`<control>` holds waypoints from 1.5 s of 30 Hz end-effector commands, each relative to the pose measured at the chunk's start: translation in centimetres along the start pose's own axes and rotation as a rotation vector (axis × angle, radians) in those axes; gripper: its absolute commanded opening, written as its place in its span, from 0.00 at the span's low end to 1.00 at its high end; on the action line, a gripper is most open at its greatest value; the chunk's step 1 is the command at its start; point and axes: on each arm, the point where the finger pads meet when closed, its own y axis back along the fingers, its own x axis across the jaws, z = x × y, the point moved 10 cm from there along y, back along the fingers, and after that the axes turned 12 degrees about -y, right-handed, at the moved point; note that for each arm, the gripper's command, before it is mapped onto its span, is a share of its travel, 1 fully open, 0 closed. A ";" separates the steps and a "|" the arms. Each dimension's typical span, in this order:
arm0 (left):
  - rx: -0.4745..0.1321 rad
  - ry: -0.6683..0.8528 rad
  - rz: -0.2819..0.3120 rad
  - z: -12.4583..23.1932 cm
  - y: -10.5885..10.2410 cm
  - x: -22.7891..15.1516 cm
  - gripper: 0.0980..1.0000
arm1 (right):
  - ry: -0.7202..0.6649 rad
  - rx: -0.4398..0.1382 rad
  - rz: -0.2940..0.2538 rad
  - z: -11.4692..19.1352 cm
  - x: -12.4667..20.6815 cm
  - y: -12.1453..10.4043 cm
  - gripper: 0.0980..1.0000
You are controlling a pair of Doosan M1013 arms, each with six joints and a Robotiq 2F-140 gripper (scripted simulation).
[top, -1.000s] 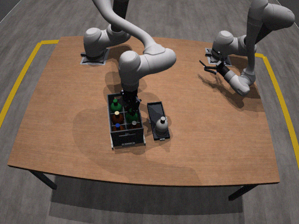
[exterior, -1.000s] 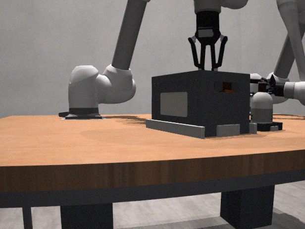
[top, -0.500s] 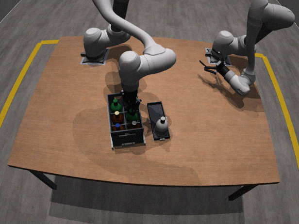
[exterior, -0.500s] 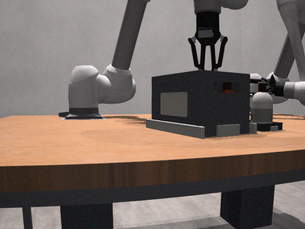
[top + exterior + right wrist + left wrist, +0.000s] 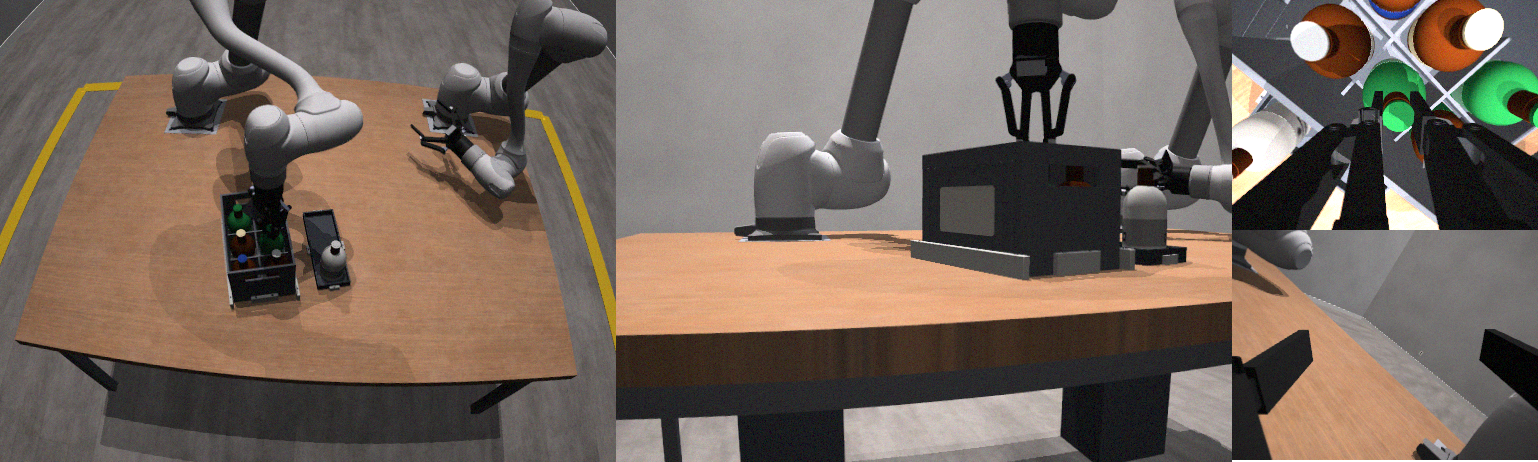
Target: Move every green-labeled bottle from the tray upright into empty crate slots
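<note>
My right gripper [image 5: 272, 229] [image 5: 1036, 141] [image 5: 1396, 104] is shut on the neck of a green bottle [image 5: 271, 242] [image 5: 1393, 80], upright within the crate [image 5: 245, 290] [image 5: 1076, 225], in the middle slot on the tray's side. Whether its base touches the crate floor is hidden. Another green bottle [image 5: 239, 220] [image 5: 1499, 95] stands in a back slot. Brown bottles with cream cap [image 5: 241, 233] [image 5: 1483, 29], blue cap [image 5: 242, 258] and white cap [image 5: 276, 254] [image 5: 1310, 41] stand in other slots. A white-grey bottle [image 5: 333, 262] [image 5: 1145, 220] [image 5: 1264, 140] stands on the tray [image 5: 321, 232]. My left gripper [image 5: 431, 118] [image 5: 1396, 345] is open and empty.
The tray lies just beside the crate with a narrow gap. Low grey brackets [image 5: 298, 289] [image 5: 971, 259] sit at the crate's base. The slot behind the held bottle is partly hidden by the right fingers; something brown [image 5: 1451, 118] shows there. The left arm is far from the crate.
</note>
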 end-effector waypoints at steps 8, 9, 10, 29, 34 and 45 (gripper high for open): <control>0.000 0.000 0.000 0.0 0.0 0.0 1.00 | 0.000 0.000 -0.002 0.0 0.0 0.1 0.00; 0.000 0.000 0.000 0.0 0.0 0.0 1.00 | 0.000 0.000 -0.002 0.0 0.0 0.1 0.00; 0.000 0.000 0.000 0.0 0.0 0.0 1.00 | 0.000 0.000 -0.002 0.0 0.0 0.1 0.00; 0.000 0.000 0.000 0.0 0.0 0.0 1.00 | 0.000 0.000 -0.002 0.0 0.0 0.1 0.38; 0.000 0.000 0.000 0.0 0.0 0.0 1.00 | 0.000 0.000 -0.002 0.0 0.0 0.1 0.38; 0.000 0.000 0.000 0.0 0.0 0.0 1.00 | 0.000 0.000 -0.002 0.0 0.0 0.1 0.38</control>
